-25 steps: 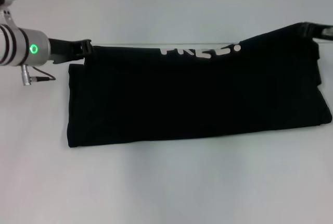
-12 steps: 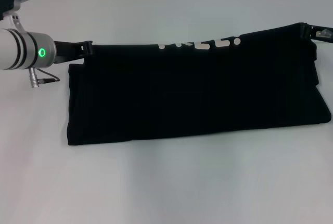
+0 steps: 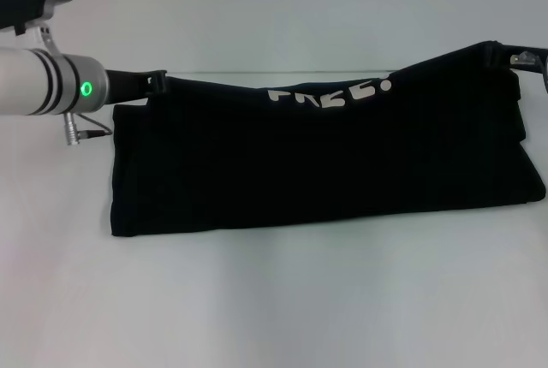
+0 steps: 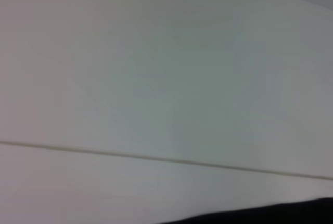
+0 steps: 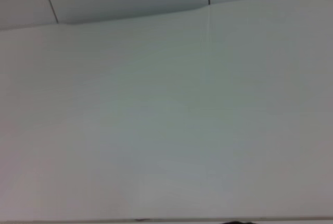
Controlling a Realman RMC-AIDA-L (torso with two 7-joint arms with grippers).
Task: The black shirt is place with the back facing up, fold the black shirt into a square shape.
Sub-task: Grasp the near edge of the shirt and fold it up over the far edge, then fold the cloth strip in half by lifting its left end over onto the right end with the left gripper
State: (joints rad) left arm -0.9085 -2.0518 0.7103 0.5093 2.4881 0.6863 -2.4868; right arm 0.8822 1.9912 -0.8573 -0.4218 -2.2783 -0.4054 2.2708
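Black soft cotton T-shirt (image 3: 317,163), white lettering: far edge lifted at both corners, pinched by left gripper (image 3: 154,81) and right gripper (image 3: 514,56). Lengthwise fold under way; next, let go of edge.

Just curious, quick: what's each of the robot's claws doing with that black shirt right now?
Left gripper: closed on the black shirt's far left corner.
Right gripper: closed on its far right corner, lifted.

One black shirt (image 3: 325,158), two tools: left tool (image 3: 157,80), right tool (image 3: 521,57).
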